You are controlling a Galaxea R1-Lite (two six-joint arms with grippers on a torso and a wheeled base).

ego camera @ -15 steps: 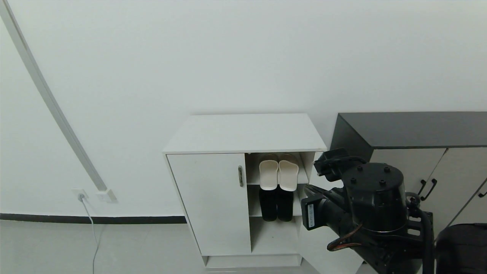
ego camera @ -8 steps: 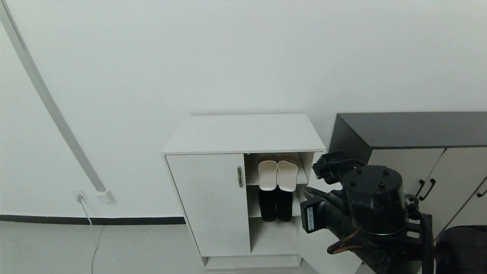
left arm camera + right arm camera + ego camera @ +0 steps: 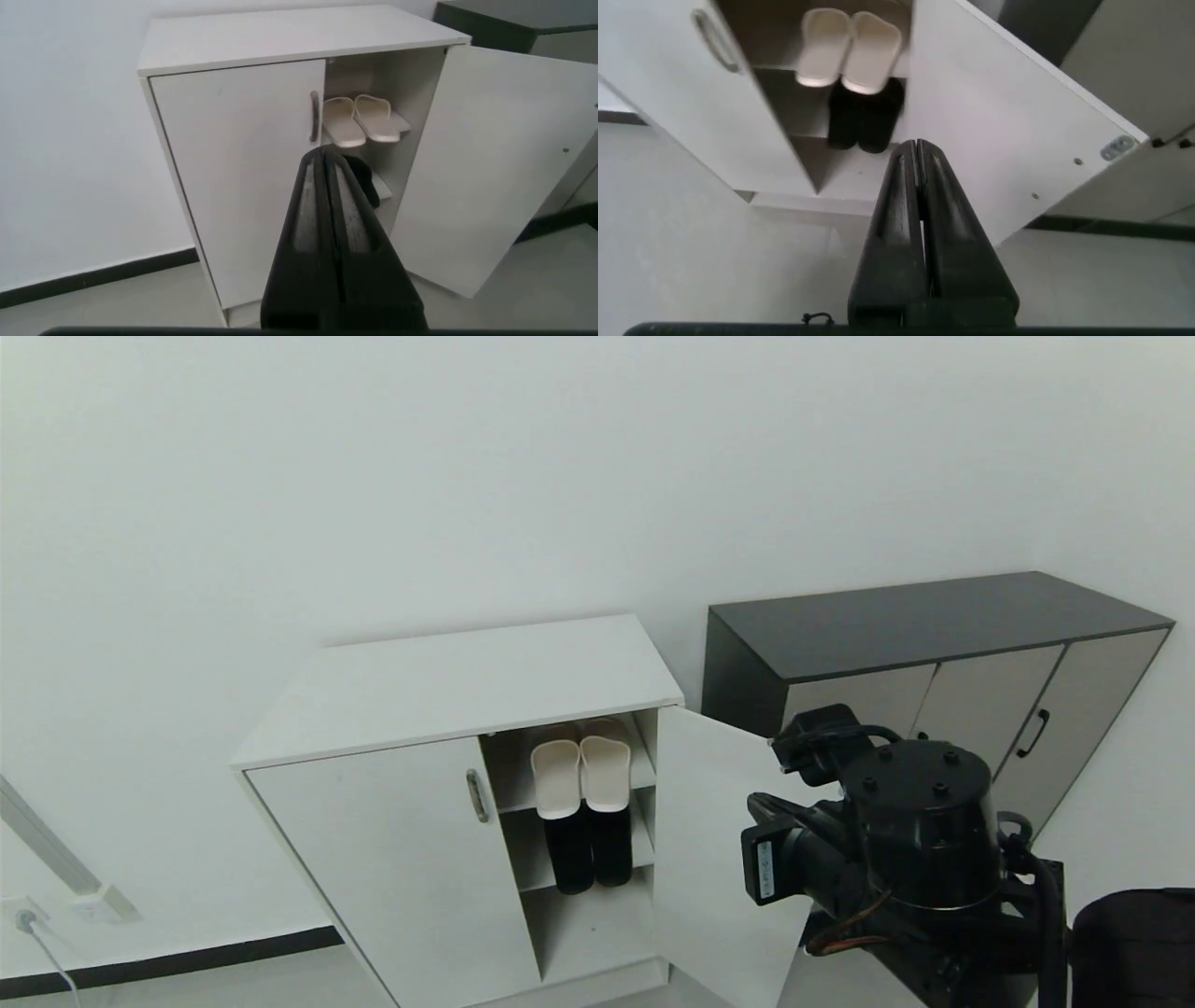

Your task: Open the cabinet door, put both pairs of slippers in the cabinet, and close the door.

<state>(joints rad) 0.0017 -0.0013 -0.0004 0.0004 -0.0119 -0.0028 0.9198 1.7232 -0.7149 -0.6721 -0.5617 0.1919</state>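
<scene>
The white cabinet (image 3: 457, 672) stands against the wall on the floor. It has two doors. The left door (image 3: 392, 877) is shut and has one metal handle (image 3: 477, 795) near its inner edge. The right door (image 3: 719, 840) is swung wide open, its free edge pointing out into the room.

Two pairs of slippers, four in all, are inside the open half. The white pair (image 3: 581, 775) lies side by side on the top shelf, ends jutting past the shelf's front edge. The black pair (image 3: 588, 849) sits on the middle shelf directly below, also at the front edge.

Just beside the cabinet, past the open door, stands a dark-topped sideboard (image 3: 915, 616) with three pale door panels; one black handle (image 3: 1039, 733) can be seen on it. At the wall's lower left are a slanting white cable duct (image 3: 47, 845), a socket (image 3: 23, 917) and a plugged-in cord (image 3: 47, 961).

The left gripper (image 3: 324, 163) is clenched on nothing, in front of the meeting edge of the two doors, hiding part of the black pair. The right gripper (image 3: 918, 154) is likewise clenched and holds nothing, before the open half and beside the open door's inner face, where a metal plate (image 3: 1117, 147) shows.
</scene>
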